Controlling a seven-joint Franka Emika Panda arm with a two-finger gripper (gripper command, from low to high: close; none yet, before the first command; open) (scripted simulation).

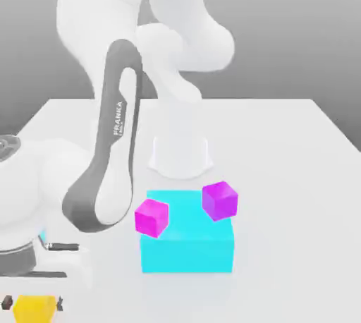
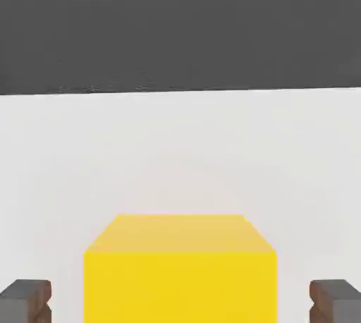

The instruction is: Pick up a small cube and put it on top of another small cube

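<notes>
Amber cube (image 1: 35, 308), cyan block (image 1: 187, 250) nearby, magenta cube (image 1: 152, 218) atop

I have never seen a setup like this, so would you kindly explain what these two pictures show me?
The large white machine is a robot arm, drawn by a simulator. The exterior view looks at the scene from a camera off the arm; the hand view comes from a camera on its hand.

A pale table bears a broad cyan block. A magenta cube and a purple cube overlap the block in the exterior view; whether they rest on it, I cannot tell.

At the exterior view's lower left, the gripper has its two fingers on either side of a yellow cube. The hand view shows gaps beside the cube, so it is not clamped.
</notes>
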